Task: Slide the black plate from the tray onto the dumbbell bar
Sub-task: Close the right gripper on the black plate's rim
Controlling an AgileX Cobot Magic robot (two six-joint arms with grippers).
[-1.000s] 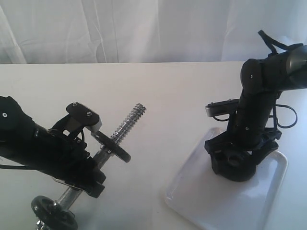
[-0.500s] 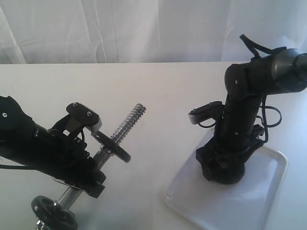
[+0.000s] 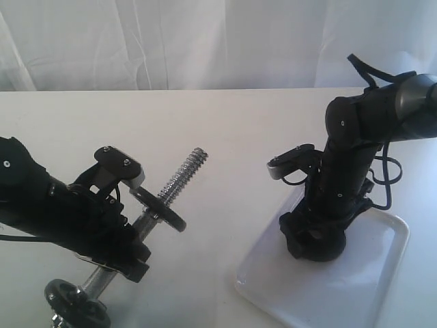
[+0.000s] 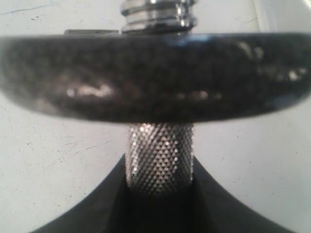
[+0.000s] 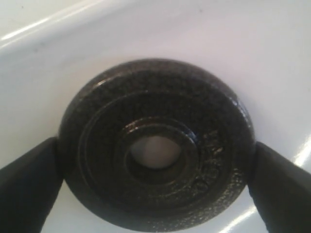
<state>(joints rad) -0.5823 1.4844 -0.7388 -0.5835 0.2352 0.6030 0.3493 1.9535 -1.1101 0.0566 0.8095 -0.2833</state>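
We have the right jaws clamped on the black plate (image 5: 155, 145), which lies in the tray (image 3: 375, 273), and the left jaws gripping the dumbbell bar (image 3: 181, 175), so lifting and threading it on remain.

Right arm (image 3: 358, 130): elbow bent high above the tray (image 3: 386, 266), forearm dropping steeply down onto it, wrist camera bracket jutting out past the tray's left edge. Right gripper (image 3: 315, 244) sits low over the tray's middle, pointing down. Its two fingers (image 5: 29, 187) press against opposite edges of the black plate (image 5: 160, 97).

Left arm (image 3: 41, 205): well left of the tray, lying low, reaching toward it at a downward slant. Left gripper (image 3: 130, 239) is clamped round the knurled middle of the dumbbell bar (image 3: 179, 178).
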